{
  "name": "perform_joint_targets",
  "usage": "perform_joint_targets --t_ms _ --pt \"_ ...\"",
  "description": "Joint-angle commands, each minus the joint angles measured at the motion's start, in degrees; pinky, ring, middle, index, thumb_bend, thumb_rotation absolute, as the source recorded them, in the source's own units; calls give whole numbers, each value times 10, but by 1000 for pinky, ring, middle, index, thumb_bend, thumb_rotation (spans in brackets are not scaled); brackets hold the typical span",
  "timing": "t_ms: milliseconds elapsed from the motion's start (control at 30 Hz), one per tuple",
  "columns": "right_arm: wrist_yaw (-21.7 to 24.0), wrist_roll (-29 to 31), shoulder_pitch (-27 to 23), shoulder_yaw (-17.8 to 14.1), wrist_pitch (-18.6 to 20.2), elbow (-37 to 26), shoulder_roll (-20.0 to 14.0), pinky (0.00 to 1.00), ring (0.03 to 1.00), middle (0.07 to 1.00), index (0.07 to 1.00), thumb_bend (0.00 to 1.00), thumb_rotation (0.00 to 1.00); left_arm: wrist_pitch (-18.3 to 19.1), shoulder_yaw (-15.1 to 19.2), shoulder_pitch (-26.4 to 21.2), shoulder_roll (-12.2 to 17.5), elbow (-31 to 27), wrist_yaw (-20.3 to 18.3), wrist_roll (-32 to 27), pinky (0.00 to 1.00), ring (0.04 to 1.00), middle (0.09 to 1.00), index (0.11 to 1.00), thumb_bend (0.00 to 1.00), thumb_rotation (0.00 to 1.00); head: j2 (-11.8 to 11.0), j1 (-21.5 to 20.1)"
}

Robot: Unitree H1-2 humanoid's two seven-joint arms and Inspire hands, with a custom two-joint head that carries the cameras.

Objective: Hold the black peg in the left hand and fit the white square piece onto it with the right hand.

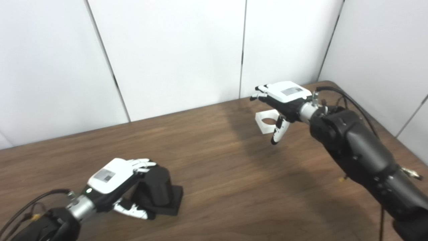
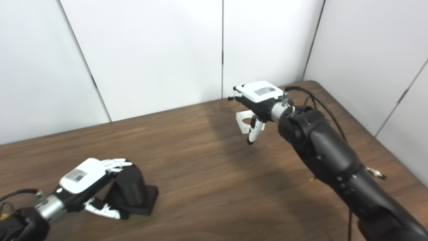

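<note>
The black peg (image 1: 157,187), a thick cylinder on a square base, stands on the table at the front left. My left hand (image 1: 115,182) reaches around it from the left: fingers (image 1: 143,164) lie against its top and the thumb sits low by the base, still spread apart. The white square piece (image 1: 266,121), with a round hole, lies flat at the back right. My right hand (image 1: 284,100) hovers just over it, open, palm down, thumb hanging in front of the piece. Part of the piece is hidden behind that hand.
The brown wooden table (image 1: 214,160) ends at white wall panels (image 1: 174,50) behind and to the right. The right forearm (image 1: 361,157) crosses the table's right side, with cables along it. A small yellow bit (image 1: 341,179) lies beside that arm.
</note>
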Motion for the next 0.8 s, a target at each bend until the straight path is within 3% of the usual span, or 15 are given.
perform_joint_targets --t_ms 0,267,767 --pt "-9 -18 -35 -9 7 8 -17 957 1000 1000 900 899 156 -2 -39 19 22 30 -30 33 788 870 851 489 524 57 -1 -3" --pt "-39 -34 -59 6 -14 89 -17 948 1000 1000 910 917 167 -2 -68 9 27 47 1 31 807 886 869 489 524 59 -1 -3" --pt "-102 -30 -100 40 -17 215 -6 898 960 986 931 948 145 -2 -79 10 30 48 17 30 815 885 867 489 524 60 1 1"
